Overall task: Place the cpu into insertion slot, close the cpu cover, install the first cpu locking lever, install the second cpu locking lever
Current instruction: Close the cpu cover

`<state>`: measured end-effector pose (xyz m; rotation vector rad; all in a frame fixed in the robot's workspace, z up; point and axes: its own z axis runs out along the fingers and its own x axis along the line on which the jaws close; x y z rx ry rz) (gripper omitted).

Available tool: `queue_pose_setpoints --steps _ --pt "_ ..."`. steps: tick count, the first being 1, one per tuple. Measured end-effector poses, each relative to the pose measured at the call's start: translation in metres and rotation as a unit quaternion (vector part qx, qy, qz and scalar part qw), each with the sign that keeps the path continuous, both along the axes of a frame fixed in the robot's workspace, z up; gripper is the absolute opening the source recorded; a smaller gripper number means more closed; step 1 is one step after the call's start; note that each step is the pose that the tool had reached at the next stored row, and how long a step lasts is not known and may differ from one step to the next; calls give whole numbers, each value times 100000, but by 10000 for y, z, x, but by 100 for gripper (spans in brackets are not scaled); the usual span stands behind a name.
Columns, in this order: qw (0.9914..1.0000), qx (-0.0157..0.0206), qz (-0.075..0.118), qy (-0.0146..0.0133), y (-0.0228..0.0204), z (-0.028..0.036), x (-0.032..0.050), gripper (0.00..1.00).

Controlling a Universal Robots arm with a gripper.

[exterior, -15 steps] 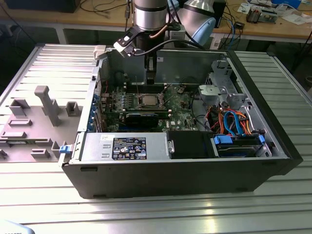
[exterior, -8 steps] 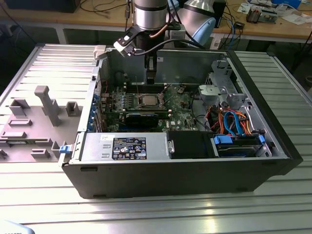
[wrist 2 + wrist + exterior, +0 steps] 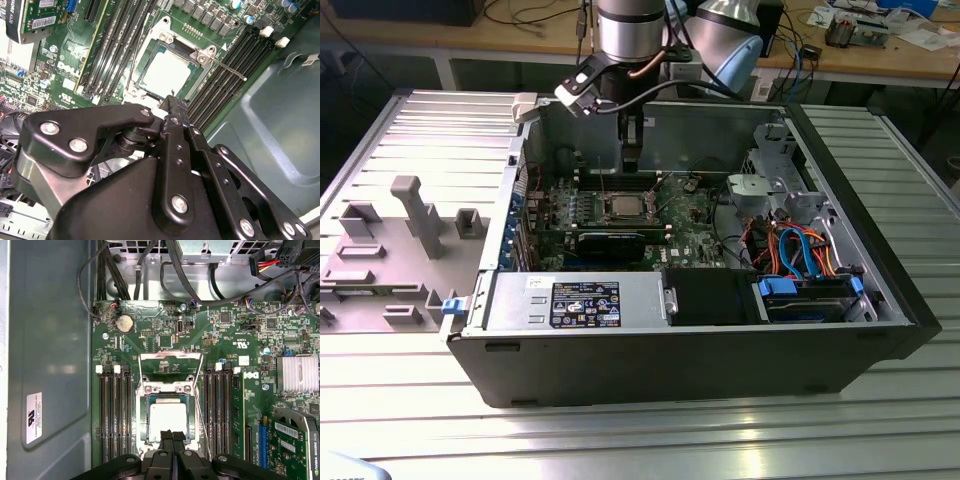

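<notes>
The cpu [image 3: 168, 419] lies flat in the insertion slot [image 3: 148, 405] on the green board, its silver-grey top facing up. The cpu cover [image 3: 170, 358] stands swung open at the far side of the slot, with the board showing through its window. A thin wire locking lever [image 3: 201, 415] runs loose along one side of the slot, and it sticks out over the memory slots as the lever [image 3: 227, 67] in the second wrist view. My gripper [image 3: 172, 436] is shut with nothing between its fingers. It hovers well above the cpu [image 3: 167, 74]. In the exterior view the gripper [image 3: 632, 160] hangs over the cpu [image 3: 621, 207].
Long memory slots [image 3: 115, 415] flank the socket on both sides. A graphics card [image 3: 295, 440] lies beside them, and cables [image 3: 150, 270] hang near the case wall. Drive bays with blue and orange cables [image 3: 800, 250] fill the case at the exterior view's right. Grey fixtures [image 3: 415, 215] stand on the table outside.
</notes>
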<state>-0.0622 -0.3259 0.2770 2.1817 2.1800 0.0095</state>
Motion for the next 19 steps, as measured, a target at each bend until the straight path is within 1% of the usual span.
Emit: queue_pose_setpoints --steps 19 --pt "100000 1 -5 -1 0 0 64 11"
